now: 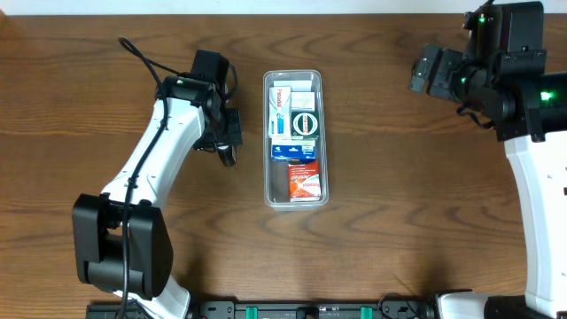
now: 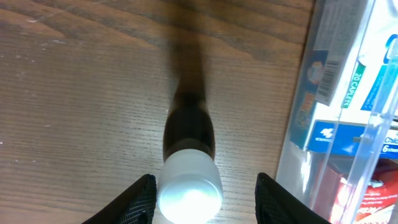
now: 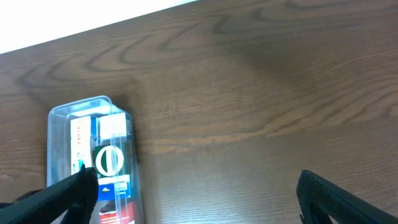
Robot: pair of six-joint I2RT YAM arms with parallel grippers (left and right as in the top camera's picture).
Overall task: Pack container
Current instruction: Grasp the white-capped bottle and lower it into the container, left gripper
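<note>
Bottle [image 2: 188, 134] between tips of half-open left claw [image 2: 205, 180], beside container [image 2: 300, 124].

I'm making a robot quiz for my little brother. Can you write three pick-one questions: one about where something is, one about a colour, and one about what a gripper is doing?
1. Where is the container?
A. under the right arm
B. at the left edge of the table
C. mid-table, between the two arms

2. What colour is the cap of the small bottle?
A. red
B. white
C. green

3. What is the right gripper doing?
A. it is open, holding nothing
B. it is shut on a box
C. it is shut on the bottle

Answers:
1. C, as the overhead view shows the container in the middle with an arm on each side.
2. B, as the left wrist view shows a white cap on a dark body.
3. A, as its own camera shows the fingers wide apart with nothing held between them.
</note>
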